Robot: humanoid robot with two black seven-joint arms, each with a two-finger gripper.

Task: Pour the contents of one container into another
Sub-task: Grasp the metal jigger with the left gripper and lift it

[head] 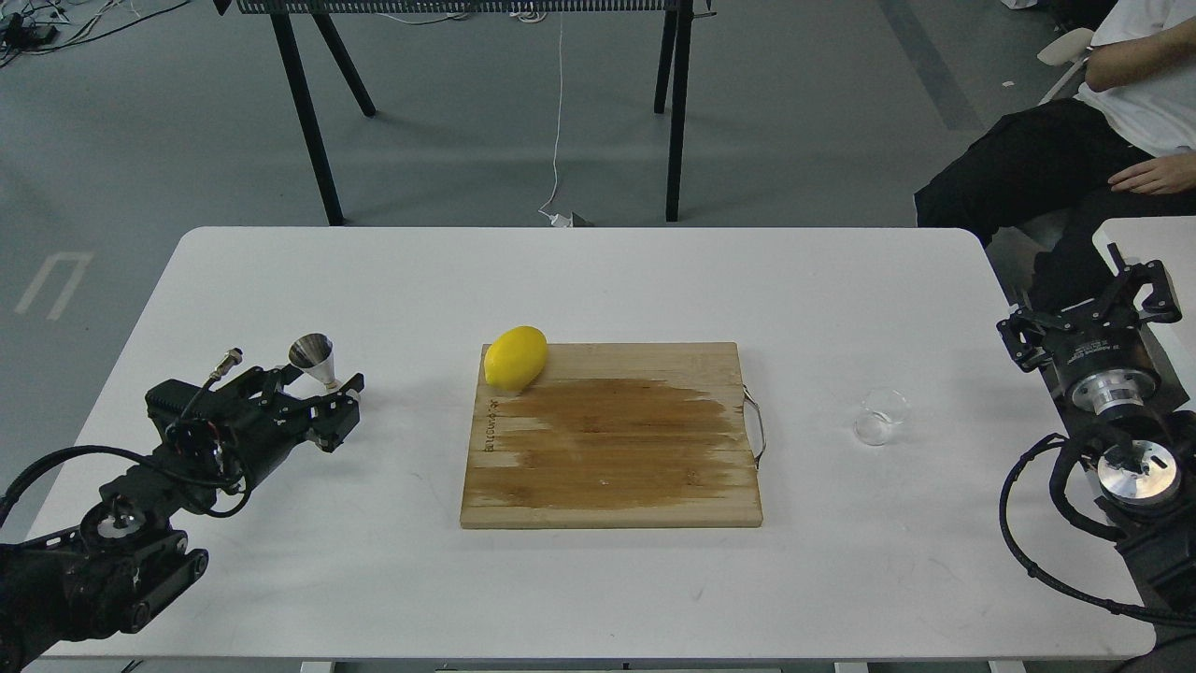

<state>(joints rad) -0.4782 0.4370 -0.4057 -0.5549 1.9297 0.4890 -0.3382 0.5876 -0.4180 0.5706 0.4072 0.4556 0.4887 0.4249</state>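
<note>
On the white table (598, 280) (grey floor beyond), wooden board (612, 449), left claw (322, 397) spread around steel jigger (313, 357), right claw (1089, 304) spread.

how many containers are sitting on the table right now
2: the steel jigger near the table's left side, its base hidden behind the left gripper, and the clear glass cup right of the cutting board.

Even, diffuse overhead light is washing the white table (598, 280) bright without harsh glare, objects are casting only faint soft shadows, the steel jigger (314, 357) is catching small highlights, and the frame is staying sharp to its edges.
</note>
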